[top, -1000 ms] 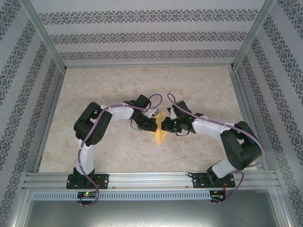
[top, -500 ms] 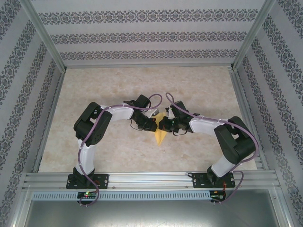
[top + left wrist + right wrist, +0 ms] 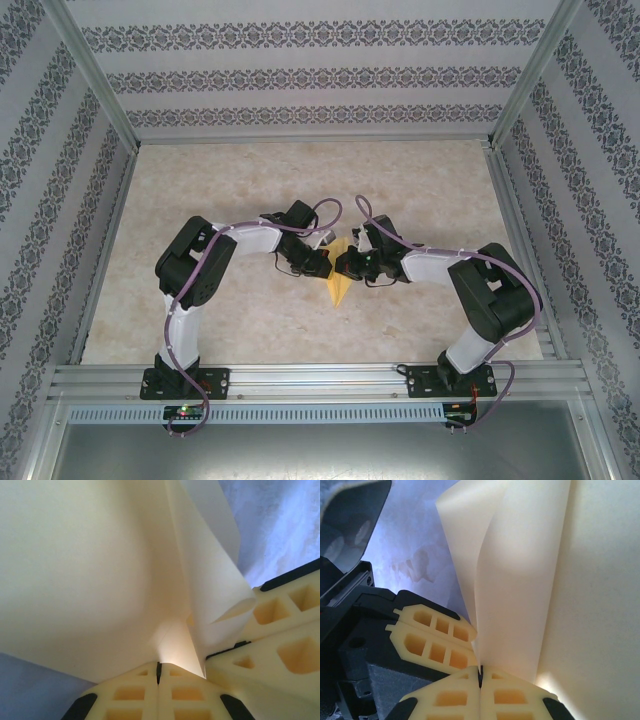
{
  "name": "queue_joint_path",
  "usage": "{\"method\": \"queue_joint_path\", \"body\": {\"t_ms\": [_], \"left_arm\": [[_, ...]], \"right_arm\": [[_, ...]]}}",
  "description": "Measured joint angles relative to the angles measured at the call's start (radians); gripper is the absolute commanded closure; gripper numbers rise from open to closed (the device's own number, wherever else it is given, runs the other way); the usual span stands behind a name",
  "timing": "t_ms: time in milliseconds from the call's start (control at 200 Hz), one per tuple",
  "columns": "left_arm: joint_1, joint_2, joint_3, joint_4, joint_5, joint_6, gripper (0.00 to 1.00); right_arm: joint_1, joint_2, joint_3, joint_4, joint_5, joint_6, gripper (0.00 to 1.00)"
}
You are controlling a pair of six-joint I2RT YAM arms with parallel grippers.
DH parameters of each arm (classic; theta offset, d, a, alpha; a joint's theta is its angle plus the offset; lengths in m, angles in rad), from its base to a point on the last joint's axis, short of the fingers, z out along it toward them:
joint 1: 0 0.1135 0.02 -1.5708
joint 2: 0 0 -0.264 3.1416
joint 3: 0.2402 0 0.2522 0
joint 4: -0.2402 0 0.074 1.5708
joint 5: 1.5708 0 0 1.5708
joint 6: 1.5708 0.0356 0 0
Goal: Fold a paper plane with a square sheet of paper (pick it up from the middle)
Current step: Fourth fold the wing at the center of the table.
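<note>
The square sheet of paper (image 3: 339,286) is mustard yellow and creased into a pointed paper plane shape, its tip toward the near edge. It hangs between both grippers at the middle of the table. My left gripper (image 3: 326,262) is shut on its left side and my right gripper (image 3: 345,266) on its right side, the two almost touching. Seen from the left wrist, the pale paper (image 3: 90,570) rises from my shut left gripper (image 3: 159,669), with the right gripper's fingers (image 3: 280,625) close beside. The right wrist view has folded paper (image 3: 520,580) pinched in my right gripper (image 3: 480,671), beside the left fingers (image 3: 432,640).
The marbled beige table top (image 3: 250,180) has free room on every side of the grippers. Patterned walls (image 3: 310,75) with aluminium posts enclose it on three sides, and an aluminium rail (image 3: 310,380) carrying both arm bases runs along the near edge.
The right gripper has shifted left, closer to the left gripper, and the right arm's elbow has swung left. The left arm has stayed still and the paper is still held.
</note>
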State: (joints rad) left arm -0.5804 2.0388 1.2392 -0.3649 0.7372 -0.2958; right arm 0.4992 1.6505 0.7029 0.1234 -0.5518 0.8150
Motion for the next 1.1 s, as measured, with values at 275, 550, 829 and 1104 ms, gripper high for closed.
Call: {"method": "queue_joint_path", "body": {"t_ms": [275, 550, 829, 1104], "left_arm": [[0.000, -0.013, -0.024, 0.037, 0.001, -0.027, 1.00], [0.006, -0.014, -0.037, 0.062, 0.021, -0.062, 1.00], [0.006, -0.016, -0.037, 0.062, 0.022, -0.080, 1.00], [0.006, -0.024, -0.037, 0.061, 0.011, -0.095, 0.98]], "right_arm": [[0.000, 0.000, -0.029, 0.040, 0.001, 0.002, 0.95], [-0.013, 0.010, -0.040, 0.047, 0.001, 0.002, 0.96], [-0.013, 0.028, -0.028, 0.031, 0.011, -0.006, 0.96], [-0.012, 0.039, -0.009, -0.006, 0.026, -0.026, 0.96]]}}
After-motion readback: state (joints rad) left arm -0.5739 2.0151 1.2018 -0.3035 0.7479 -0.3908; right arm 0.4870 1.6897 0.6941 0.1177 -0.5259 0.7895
